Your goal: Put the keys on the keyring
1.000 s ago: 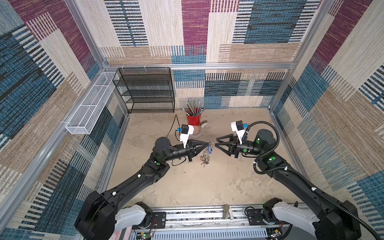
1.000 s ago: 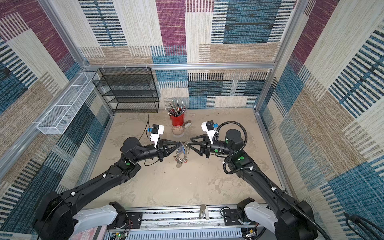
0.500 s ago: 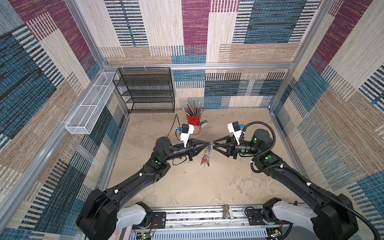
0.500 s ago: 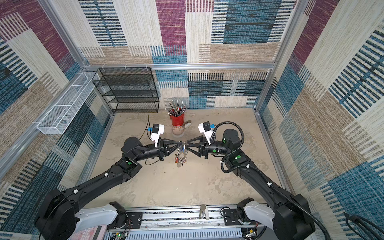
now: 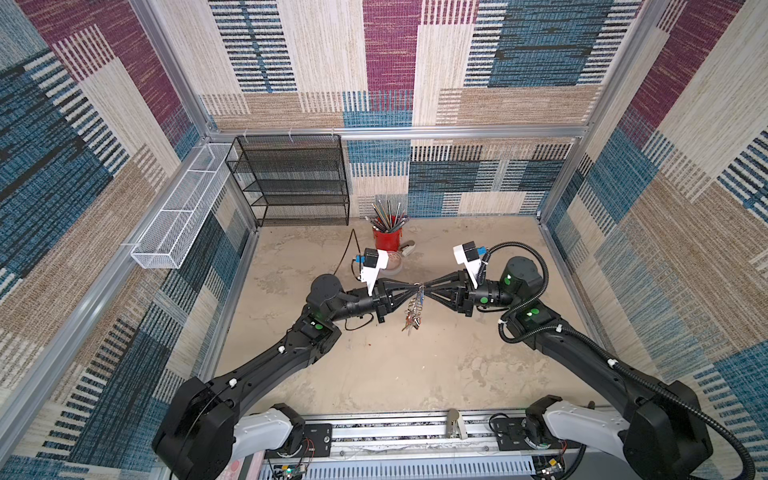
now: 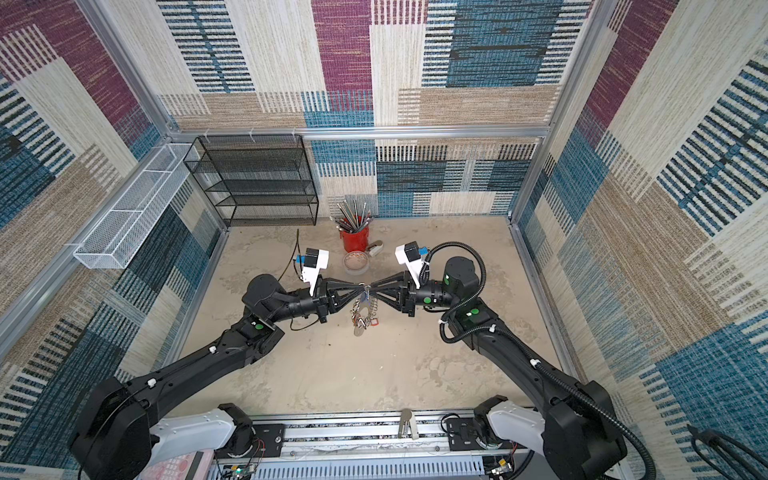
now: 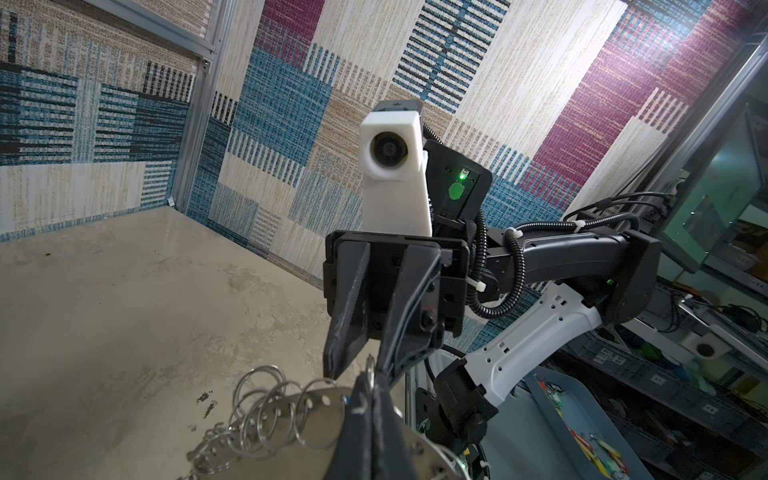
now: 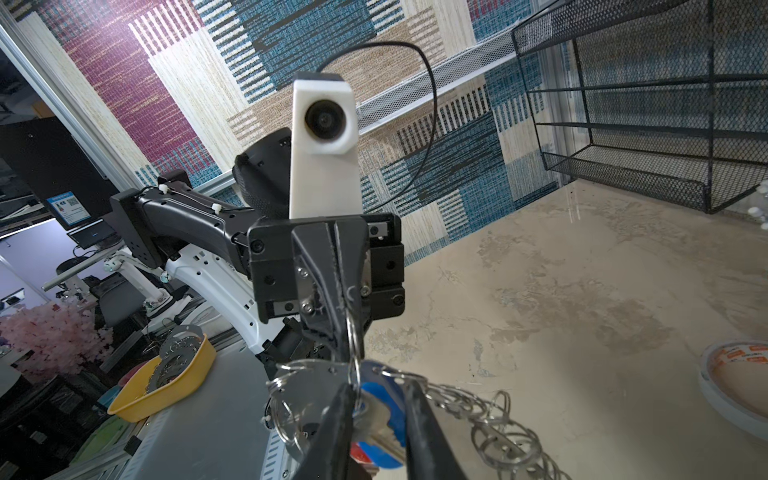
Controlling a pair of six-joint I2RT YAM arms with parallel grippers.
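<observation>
One beige worktop carries the whole scene, enclosed by patterned walls. Two black arms rise from the rail at 6 o'clock. The left arm reaches in from 8 o'clock and the right arm from 4 o'clock. They meet tip to tip at the centre of both top views.

At 11 o'clock a black mesh rack stands against the back wall. A white wire basket hangs on the side wall at 10 o'clock. At 12 o'clock stands a red cup holding thin rods, and near it lies a round tape roll.

Left hand: clenched. In the right wrist view its fingertips are pinched on one split ring. The keyring — a gray plate edged with silver rings — hangs from that ring at the centre, directly below the two hands.

Right hand: jaws narrowly apart, not clenched. In the right wrist view its fingers straddle the blue-tagged key, which lies against the plate just below the pinched ring. Whether the fingers press on the tag cannot be told.

Keys: a small bunch hangs at the lower end of the keyring — a red tag shows among them.
</observation>
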